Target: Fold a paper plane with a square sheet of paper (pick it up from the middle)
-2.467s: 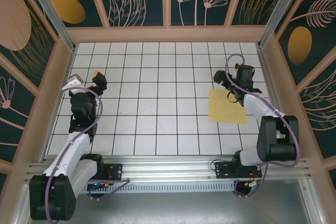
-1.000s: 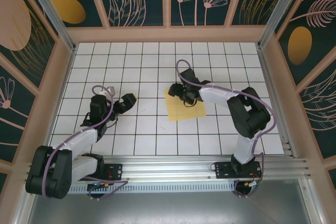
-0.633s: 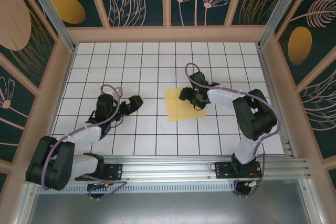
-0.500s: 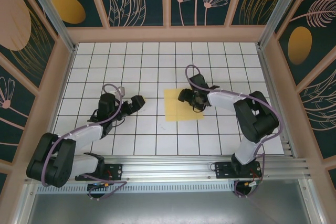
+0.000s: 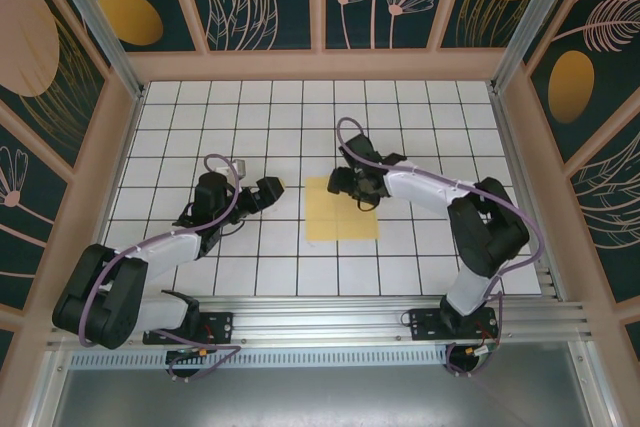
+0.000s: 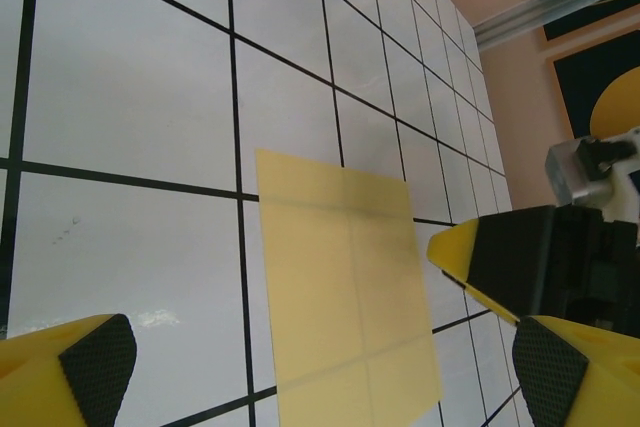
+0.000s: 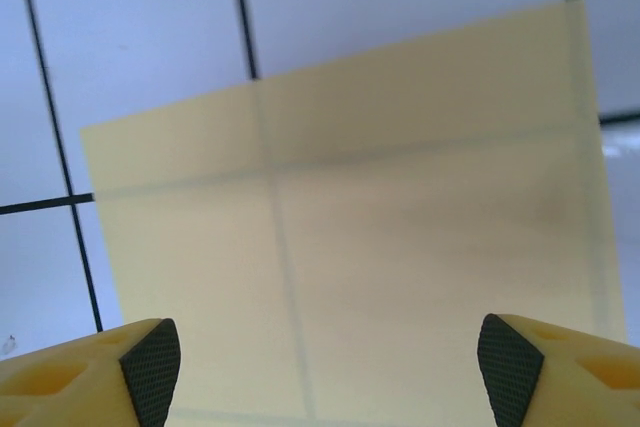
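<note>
The square sheet of paper, pale yellow and flat with no crease, lies on the white grid table a little right of centre. My right gripper hangs open low over the sheet's far edge, its black pads spread wide above the sheet; I cannot tell if they touch it. My left gripper is open just left of the sheet, about one tile away and pointing at it. In the left wrist view the sheet lies ahead between the yellow fingers, with the right gripper at its far side.
The table is a white grid with black lines, walled by peach frames and dark floral panels. An aluminium rail with both arm bases runs along the near edge. The right arm's links stretch across the table's right half.
The sheet has slid a little left and toward the near edge, under the right gripper. The left gripper has moved right, closer to the sheet's left edge.
</note>
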Controlling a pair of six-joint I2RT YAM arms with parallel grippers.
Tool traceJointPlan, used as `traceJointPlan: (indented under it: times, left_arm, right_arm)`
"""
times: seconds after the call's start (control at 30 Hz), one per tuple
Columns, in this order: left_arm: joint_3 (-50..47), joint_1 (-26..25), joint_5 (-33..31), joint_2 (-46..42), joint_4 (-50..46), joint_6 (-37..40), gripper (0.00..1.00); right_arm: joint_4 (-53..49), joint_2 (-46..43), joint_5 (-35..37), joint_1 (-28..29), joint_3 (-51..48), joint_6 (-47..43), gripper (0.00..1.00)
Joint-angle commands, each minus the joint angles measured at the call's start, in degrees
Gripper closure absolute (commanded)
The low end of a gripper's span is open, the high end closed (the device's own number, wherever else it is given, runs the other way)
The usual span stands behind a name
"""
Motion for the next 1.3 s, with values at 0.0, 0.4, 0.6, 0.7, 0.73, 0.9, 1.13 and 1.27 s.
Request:
traceJointPlan:
  times: [0.0, 0.4, 0.6, 0.7, 0.73, 0.9, 1.13, 1.27]
  left_arm:
    - [-0.1, -0.2, -2.0, -0.1, 2.2, -1.2, 0.01]
    - [-0.8, -0.2, -4.8, -0.9, 0.7, 0.4, 0.01]
    - [-0.9, -0.2, -4.9, -1.5, 0.2, 0.7, 0.02]
    - [-1.2, -0.2, -5.2, -1.7, 0.2, 0.8, 0.01]
    - [-1.0, -0.3, -5.2, -1.6, -0.2, 1.0, 0.01]
    - [-0.8, -0.3, -5.2, -2.4, -1.0, 1.4, 0.01]
    - [-0.6, -0.2, -5.0, -3.0, -1.8, 1.4, 0.01]
    - [-0.8, -0.2, -5.2, -3.2, -1.6, 1.4, 0.01]
  right_arm:
    - [-10.4, 5.7, 3.1, 1.9, 5.4, -6.3, 0.18]
    - [-16.5, 13.7, 4.5, 5.2, 14.0, -5.6, 0.09]
    - [-16.9, 16.5, 3.1, 5.6, 15.8, -5.4, 0.06]
    - [-16.9, 18.1, 2.8, 5.6, 15.1, -5.5, 0.06]
    - [-17.4, 19.0, 3.0, 5.7, 15.0, -5.4, 0.06]
    - [-15.9, 20.4, 1.8, 5.8, 12.4, -5.5, 0.08]
    - [-16.3, 20.9, 3.3, 5.9, 12.9, -5.1, 0.1]
    - [-17.6, 20.8, 4.9, 5.8, 13.9, -5.4, 0.11]
